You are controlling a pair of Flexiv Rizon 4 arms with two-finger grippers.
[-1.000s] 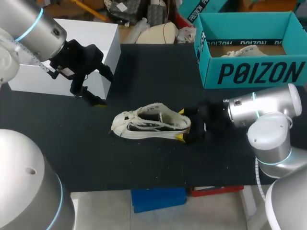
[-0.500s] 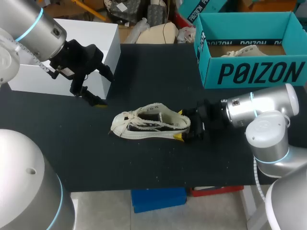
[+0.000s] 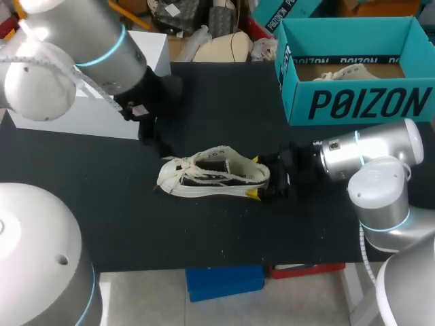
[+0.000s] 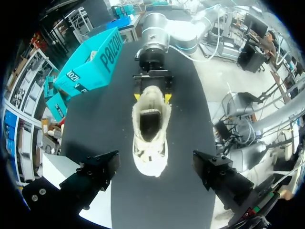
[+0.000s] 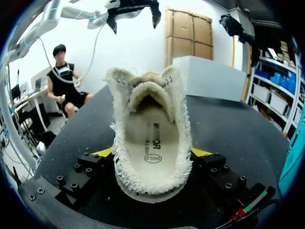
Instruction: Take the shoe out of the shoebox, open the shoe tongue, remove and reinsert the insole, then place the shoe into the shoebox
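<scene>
1. Sneaker [image 3: 214, 175]: out of the teal shoebox [image 3: 353, 102], upright on its sole midway across the black table [image 3: 204, 231]. Long axis left–right, toe left, heel right.
2. Right gripper [image 5: 152, 155]: at the heel end, yellow tips pressed against the heel from both sides, pinching the sneaker. Insole [image 5: 151, 143] in place, visible down the opening.
3. Left gripper [image 4: 155, 167]: fingers spread wide, holding nothing. Hanging over the toe end, slightly to its far side, in line with the long axis.
4. Judged next step: opening the tongue [image 5: 148, 93]. Laces and tongue just right of the left gripper, so nearer that arm; heel anchored by the right.
</scene>
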